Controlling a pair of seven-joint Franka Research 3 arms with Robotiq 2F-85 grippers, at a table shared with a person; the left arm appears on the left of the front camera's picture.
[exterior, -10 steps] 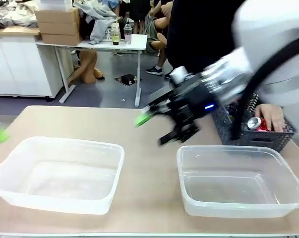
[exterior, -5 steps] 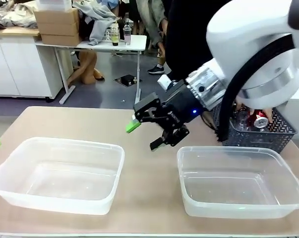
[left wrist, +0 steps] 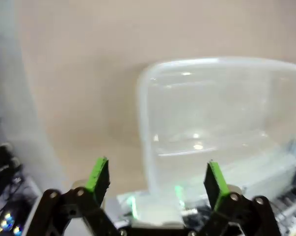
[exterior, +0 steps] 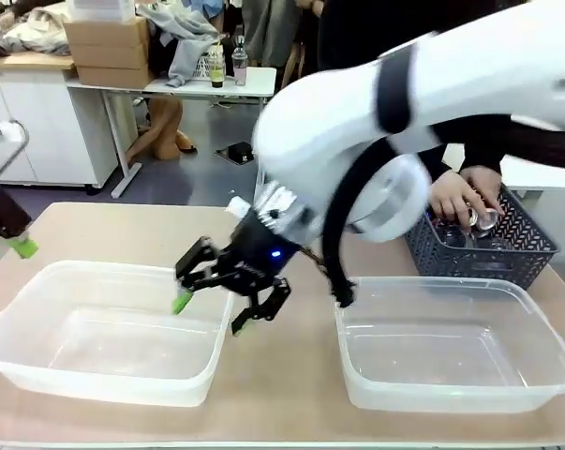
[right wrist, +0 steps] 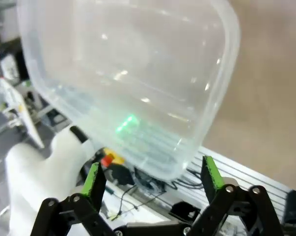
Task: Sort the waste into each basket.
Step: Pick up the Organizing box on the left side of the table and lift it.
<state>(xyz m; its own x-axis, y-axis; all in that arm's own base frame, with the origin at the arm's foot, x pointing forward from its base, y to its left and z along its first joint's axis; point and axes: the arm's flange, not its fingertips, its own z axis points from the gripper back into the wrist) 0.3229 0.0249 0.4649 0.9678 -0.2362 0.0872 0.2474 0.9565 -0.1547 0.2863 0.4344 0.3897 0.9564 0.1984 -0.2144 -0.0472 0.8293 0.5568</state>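
The waste point(exterior: 476, 219) was seen inside the dark lattice basket point(exterior: 512, 255), as a few metal cans and clear pieces too small to be told apart. A person's hands point(exterior: 455, 195) were set over the basket's left end, reaching down among the waste. Just in front of the basket, on its near side, a clear tub point(exterior: 432, 284) was placed, its far rim close to the basket's wall. Well to the left of the basket, a second clear tub point(exterior: 38, 361) was placed on the same table point(exterior: 291, 375). The right gripper point(exterior: 209, 315) was held above that second tub's basket-side rim, its jaws spread wide and clamped on nothing. The left gripper point(left wrist: 156, 176) was found farthest from the basket, beyond the second tub's other end, its jaws likewise wide apart, with nothing gripped.
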